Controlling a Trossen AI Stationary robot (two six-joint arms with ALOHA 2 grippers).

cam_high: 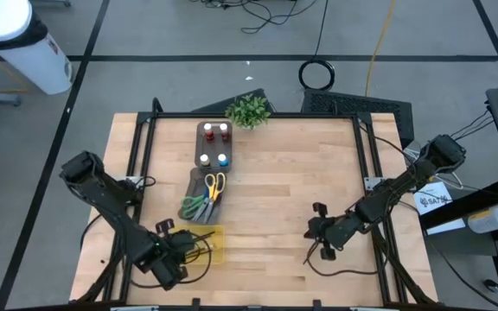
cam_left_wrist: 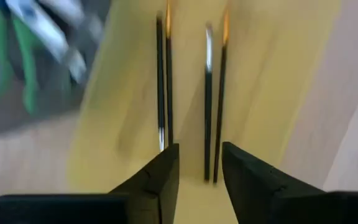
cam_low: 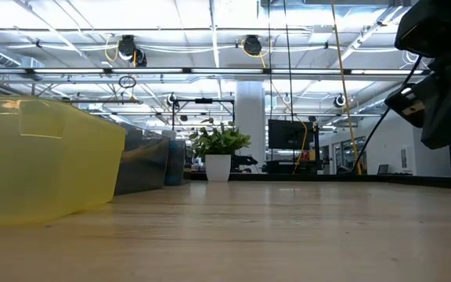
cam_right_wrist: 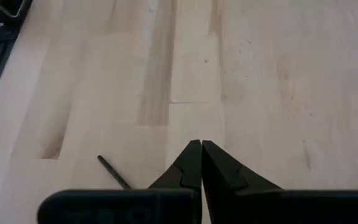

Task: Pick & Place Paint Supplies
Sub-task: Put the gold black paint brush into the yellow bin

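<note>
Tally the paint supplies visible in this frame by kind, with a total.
Paint bottles: 4, in the dark organiser tray (2 red, 1 white, 1 blue)
Scissors: 2, in a separate grey tray (1 yellow-handled, 1 green-handled)
Brushes: 4, in two pairs in the yellow tray, seen in the left wrist view
Total: 10

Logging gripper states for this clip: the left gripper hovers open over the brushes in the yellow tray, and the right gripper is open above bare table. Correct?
Not quite. The right gripper is shut: its wrist view shows the fingertips pressed together over bare wood. The left gripper is indeed open above the brushes in the yellow tray.
</note>
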